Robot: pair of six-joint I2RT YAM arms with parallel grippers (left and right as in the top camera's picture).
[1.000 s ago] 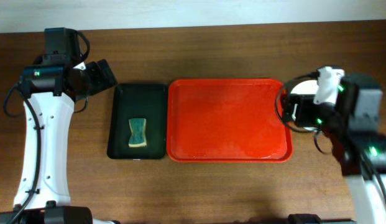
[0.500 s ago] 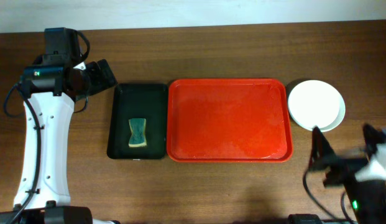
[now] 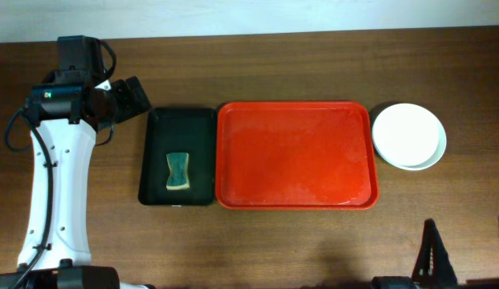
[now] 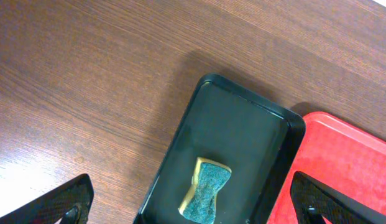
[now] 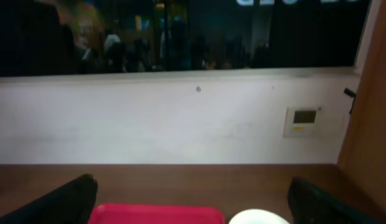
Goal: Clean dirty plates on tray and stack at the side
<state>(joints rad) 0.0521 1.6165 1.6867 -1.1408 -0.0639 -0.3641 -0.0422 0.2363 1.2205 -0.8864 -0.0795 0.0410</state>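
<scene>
Stack of round shallow plates (image 3: 408, 136), white on top, sits on wooden worktop (image 3: 297, 72) just right of big red plastic tray (image 3: 296, 154). Left tool (image 4: 193, 200), right tool (image 5: 196, 202): both spread wide, holding nothing.

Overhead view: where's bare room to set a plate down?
The red tray is bare inside. Bare table strips run behind both trays and in front of them. Crowded: the black tray holds the sponge, the left arm flanks it, and the plate stack sits right of the red tray.
</scene>
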